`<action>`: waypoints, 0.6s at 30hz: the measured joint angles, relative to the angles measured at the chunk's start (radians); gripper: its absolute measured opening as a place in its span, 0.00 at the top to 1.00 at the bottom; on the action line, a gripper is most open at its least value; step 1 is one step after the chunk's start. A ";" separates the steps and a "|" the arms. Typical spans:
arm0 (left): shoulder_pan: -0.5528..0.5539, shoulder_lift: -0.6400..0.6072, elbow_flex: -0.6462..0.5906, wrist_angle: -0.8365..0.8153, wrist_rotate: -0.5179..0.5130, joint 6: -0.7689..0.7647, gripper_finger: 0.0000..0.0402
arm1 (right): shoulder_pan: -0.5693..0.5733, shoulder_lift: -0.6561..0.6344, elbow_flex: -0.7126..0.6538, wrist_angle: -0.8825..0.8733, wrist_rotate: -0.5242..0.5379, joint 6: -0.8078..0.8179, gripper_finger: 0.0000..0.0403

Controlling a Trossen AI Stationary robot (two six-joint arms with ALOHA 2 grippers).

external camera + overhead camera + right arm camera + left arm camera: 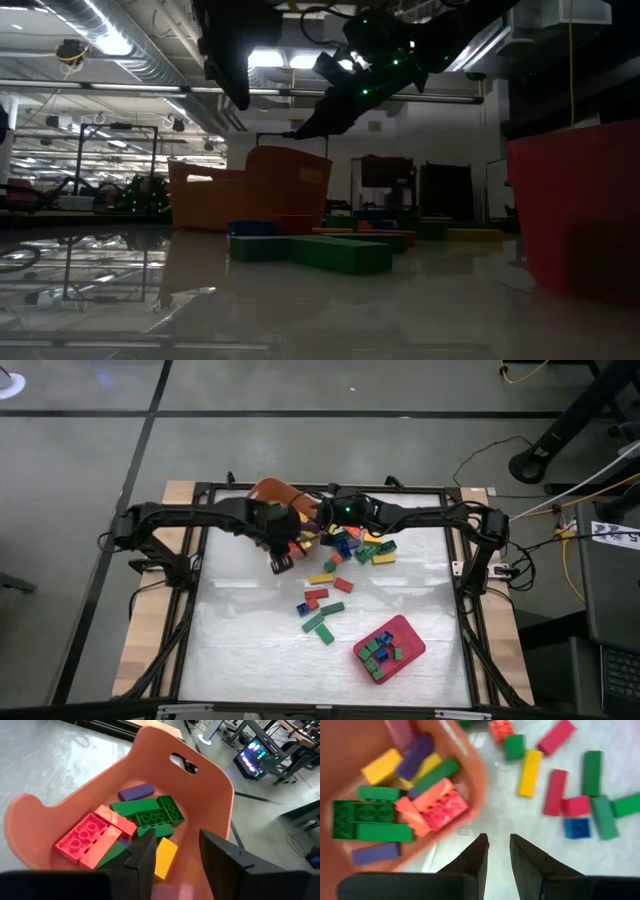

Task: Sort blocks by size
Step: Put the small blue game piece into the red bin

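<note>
Roughly half sorted: big blocks (150,817) heaped in orange tub (275,493), upper centre; small ones in red tray (404,632), lower right; many loose on bench (250,630); left gripper (498,851) fingers part open, empty; right gripper (175,855) fingers parted above tub.

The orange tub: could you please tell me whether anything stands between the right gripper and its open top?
Nothing visible does. The right gripper hangs directly over the orange tub, its fingers apart, with only the blocks already lying inside below it.
</note>
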 joint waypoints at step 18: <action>-0.266 0.124 0.000 0.041 0.105 -0.184 0.51 | 0.013 -0.140 0.175 -0.661 0.101 0.002 0.60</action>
